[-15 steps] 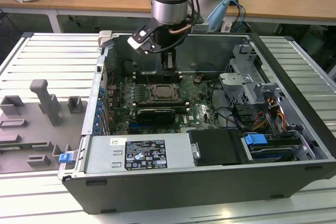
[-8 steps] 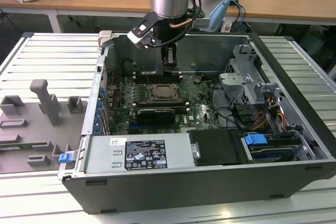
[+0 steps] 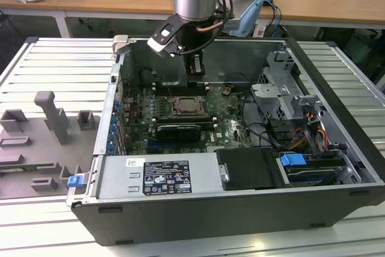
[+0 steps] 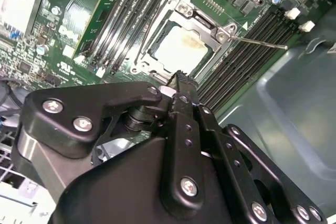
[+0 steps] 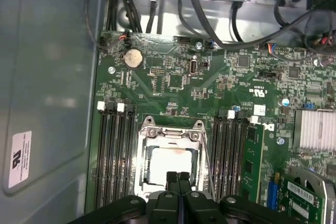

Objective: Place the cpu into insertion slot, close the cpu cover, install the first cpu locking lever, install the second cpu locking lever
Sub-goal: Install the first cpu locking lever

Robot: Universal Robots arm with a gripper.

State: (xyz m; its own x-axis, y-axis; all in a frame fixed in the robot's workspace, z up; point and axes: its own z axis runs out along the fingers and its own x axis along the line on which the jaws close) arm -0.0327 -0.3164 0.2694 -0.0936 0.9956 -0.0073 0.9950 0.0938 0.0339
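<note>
The cpu (image 5: 167, 160) lies in the insertion slot (image 3: 186, 107), its pale top showing through the cut-out of the cpu cover (image 5: 171, 132), which lies flat over it. In the second wrist view the cpu (image 4: 181, 51) sits inside the cover frame (image 4: 206, 23). A thin locking lever rod (image 4: 258, 42) juts from one socket corner out over the black memory slots. My gripper (image 3: 194, 80) hangs just above the socket's far edge, fingers pressed together with nothing between them. Its fingertips (image 5: 172, 178) overlap the socket's edge in the first wrist view.
The motherboard (image 5: 173, 80) lies inside an open computer case (image 3: 337, 148). Memory slots (image 5: 113, 156) flank the socket on both sides. Cables (image 5: 157, 3) and a drive cage (image 3: 283, 88) crowd one end. A grey fixture tray (image 3: 42, 142) sits at the exterior view's left.
</note>
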